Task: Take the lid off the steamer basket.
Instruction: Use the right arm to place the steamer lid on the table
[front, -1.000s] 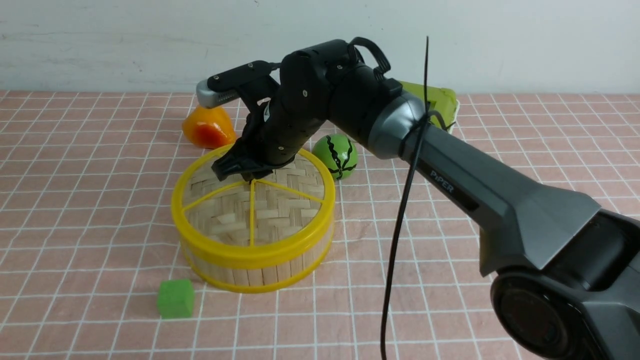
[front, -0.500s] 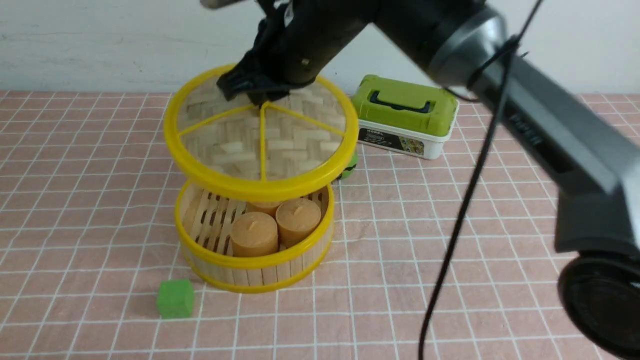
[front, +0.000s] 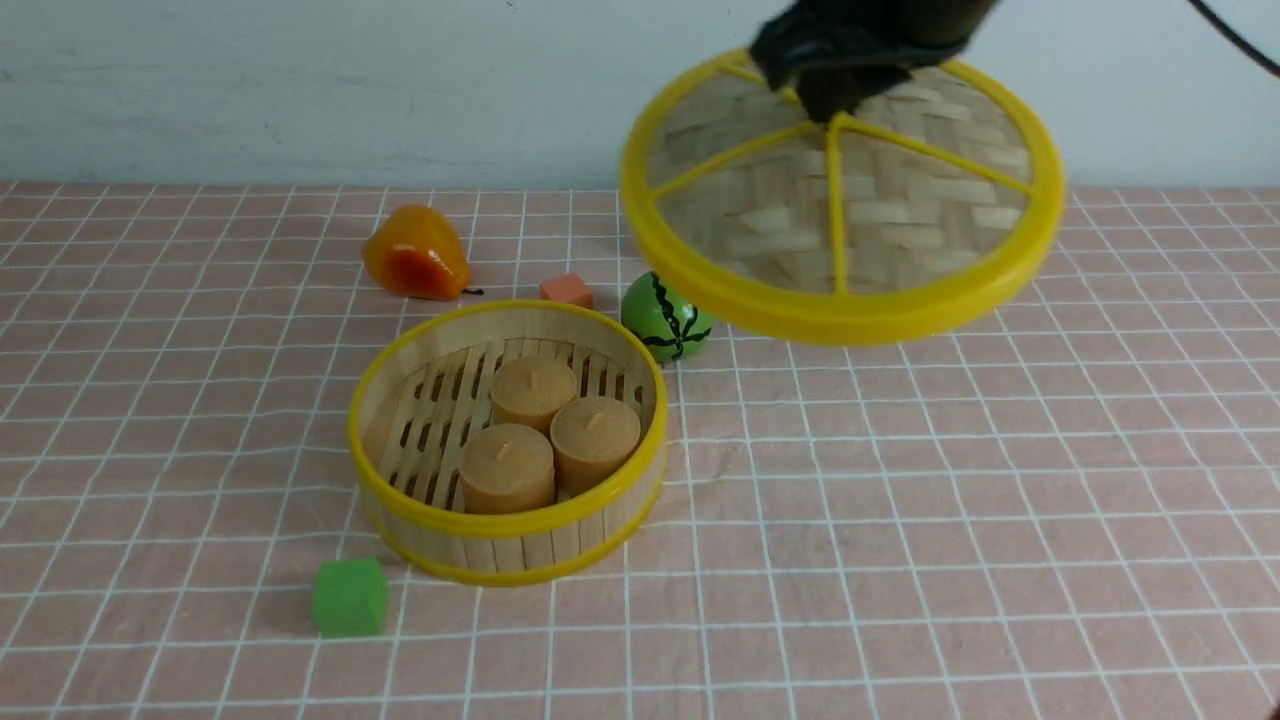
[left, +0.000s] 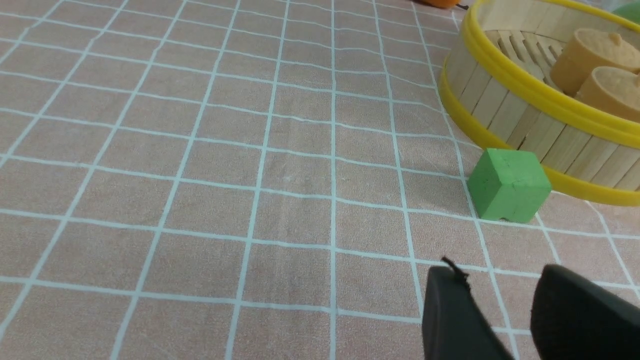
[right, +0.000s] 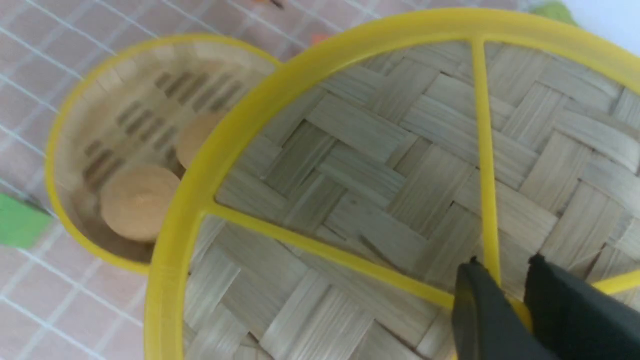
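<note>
The lid (front: 850, 210), a woven bamboo disc with a yellow rim and spokes, hangs in the air up and to the right of the steamer basket (front: 505, 545). My right gripper (front: 835, 100) is shut on the lid's centre, where the yellow spokes meet; in the right wrist view its jaws (right: 505, 270) straddle a yellow spoke of the lid (right: 375, 165). The steamer basket stands open on the cloth with three tan cylinders (front: 545, 430) inside; it also shows in the right wrist view (right: 80, 125) and the left wrist view (left: 505, 100). My left gripper (left: 500, 285) hovers over the cloth, jaws a little apart, holding nothing.
A green cube (front: 350, 597) lies in front of the basket at its left. An orange pear (front: 415, 255), a small orange block (front: 567, 290) and a green striped ball (front: 665, 318) lie behind the basket. The checked pink cloth (front: 950, 520) covers the table.
The right gripper has lifted the lid off the basket and carried it up and to the right. The three cylinders inside the basket are now uncovered. The basket has not moved.
</note>
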